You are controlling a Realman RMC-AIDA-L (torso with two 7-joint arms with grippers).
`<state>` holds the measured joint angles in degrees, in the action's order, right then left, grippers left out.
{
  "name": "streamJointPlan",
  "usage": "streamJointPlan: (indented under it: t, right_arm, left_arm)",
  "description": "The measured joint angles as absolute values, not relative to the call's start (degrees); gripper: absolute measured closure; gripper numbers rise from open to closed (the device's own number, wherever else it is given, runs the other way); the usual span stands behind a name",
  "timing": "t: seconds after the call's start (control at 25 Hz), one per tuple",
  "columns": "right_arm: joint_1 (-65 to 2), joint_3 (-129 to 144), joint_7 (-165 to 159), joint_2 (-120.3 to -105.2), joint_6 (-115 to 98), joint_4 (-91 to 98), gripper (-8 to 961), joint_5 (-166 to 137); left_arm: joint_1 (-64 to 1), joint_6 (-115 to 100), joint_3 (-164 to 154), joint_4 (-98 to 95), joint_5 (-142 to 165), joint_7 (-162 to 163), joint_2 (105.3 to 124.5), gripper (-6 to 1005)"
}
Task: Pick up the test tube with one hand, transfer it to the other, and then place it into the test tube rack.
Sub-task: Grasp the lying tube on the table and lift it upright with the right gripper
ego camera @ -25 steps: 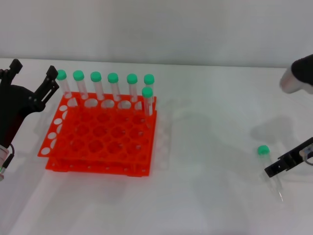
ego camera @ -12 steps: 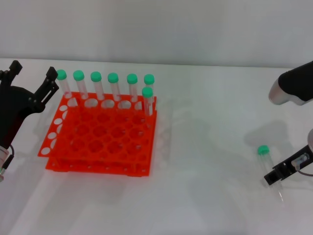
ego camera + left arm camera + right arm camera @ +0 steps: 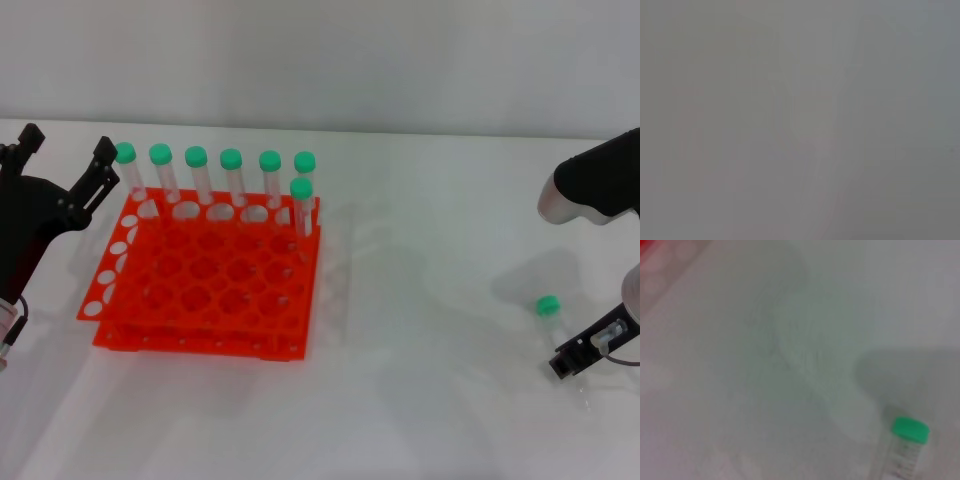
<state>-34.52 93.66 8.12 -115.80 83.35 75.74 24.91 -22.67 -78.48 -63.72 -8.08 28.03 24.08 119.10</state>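
Note:
The test tube [image 3: 550, 318], clear with a green cap, lies on the white table at the far right. It also shows in the right wrist view [image 3: 905, 447], cap end up close. My right gripper [image 3: 578, 356] is down at the tube, its black tip over the tube's middle. Its grey and black arm [image 3: 595, 190] hangs above. My left gripper [image 3: 66, 150] is open and empty at the far left, just beside the back left corner of the orange-red rack [image 3: 150, 330]. The left wrist view shows only blank grey.
Several green-capped tubes [image 3: 232, 175] stand upright along the rack's back row, and one more [image 3: 301, 205] stands in the second row at the right. Bare white table lies between the rack and the lone tube.
My right arm has come further into view from the right edge. The black gripper tip has moved a little down and right along the tube. The tube's cap has shifted slightly right. The left arm has not moved.

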Motion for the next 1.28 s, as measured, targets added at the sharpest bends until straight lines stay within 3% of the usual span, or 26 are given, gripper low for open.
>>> streamJointPlan:
  t: [0.16,0.6,1.28]
  right_arm:
    - [-34.58,93.68,8.29,-115.75,83.49,75.57,634,25.06]
    - [-35.08,93.78,8.58,-115.52,83.92,74.8,742,24.79]
    - [-36.48,93.72,9.97,-115.58,83.94,72.7,756,24.81]
  left_arm:
    - [-22.67,-78.49,-63.72,-8.08,28.03,24.08,119.14,107]
    - [-22.69,-78.81,-63.59,-8.57,27.64,23.94,119.08,107]
    - [-22.54,-78.68,-63.72,-8.39,28.04,24.25,119.09,107]
